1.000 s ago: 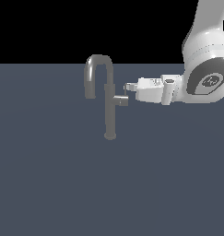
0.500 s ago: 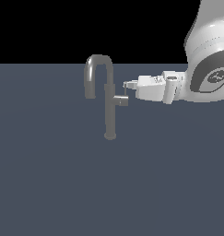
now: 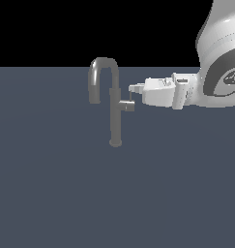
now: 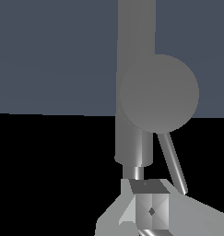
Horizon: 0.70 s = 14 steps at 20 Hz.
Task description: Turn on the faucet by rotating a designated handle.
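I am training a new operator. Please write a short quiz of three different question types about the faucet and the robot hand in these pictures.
1. True or false: the hand reaches toward the faucet from the exterior view's right.
2. Which part lies nearest the hand? A) the spout's open end B) the round base C) the handle
3. Fill in: the faucet stands ____ on the grey surface.

Key: 1 true; 2 C; 3 upright.

arm (image 3: 220,53): glossy white rounded shell | wrist joint: dark grey ring, faint marking | gripper (image 3: 136,88): white boxy body, pale grey fingers
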### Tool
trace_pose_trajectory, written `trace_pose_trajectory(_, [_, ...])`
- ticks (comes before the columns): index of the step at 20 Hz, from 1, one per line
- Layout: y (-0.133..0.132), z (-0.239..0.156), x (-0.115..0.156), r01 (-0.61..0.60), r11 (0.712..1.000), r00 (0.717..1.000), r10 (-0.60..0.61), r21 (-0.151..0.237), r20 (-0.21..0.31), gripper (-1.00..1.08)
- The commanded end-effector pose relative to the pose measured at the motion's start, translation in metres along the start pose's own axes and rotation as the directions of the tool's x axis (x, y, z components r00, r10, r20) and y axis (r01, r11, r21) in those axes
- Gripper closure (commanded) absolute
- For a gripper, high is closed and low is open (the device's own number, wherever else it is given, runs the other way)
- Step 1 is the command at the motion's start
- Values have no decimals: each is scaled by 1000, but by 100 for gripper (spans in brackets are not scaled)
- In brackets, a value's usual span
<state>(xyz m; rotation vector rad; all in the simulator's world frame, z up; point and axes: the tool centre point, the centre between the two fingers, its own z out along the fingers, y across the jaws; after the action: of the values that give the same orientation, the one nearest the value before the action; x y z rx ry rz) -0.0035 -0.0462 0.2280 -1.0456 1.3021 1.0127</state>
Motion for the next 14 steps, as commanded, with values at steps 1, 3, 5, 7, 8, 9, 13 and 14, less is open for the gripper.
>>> trace_pose_trajectory(1, [12,0,3,-14,1000,1000,14,-8,4,108])
trace_pose_trajectory(3, [6,0,0,0,1000,1000,0,-2,1,108])
trace_pose_trajectory(5, [14,0,4,-4,1000,1000,4,-3,2,108])
trace_pose_trajectory(7, [23,0,8,-7,1000,1000,7,-5,3,108])
trace_pose_trajectory(8, [27,0,10,-9,1000,1000,9,-6,3,108])
trace_pose_trajectory(9, [31,0,11,-11,1000,1000,11,-7,3,108])
trace_pose_trajectory(13, [29,-1,2,14,1000,1000,-14,-3,5,108])
trace_pose_trajectory(14, [33,-1,8,10,1000,1000,-10,-4,5,108])
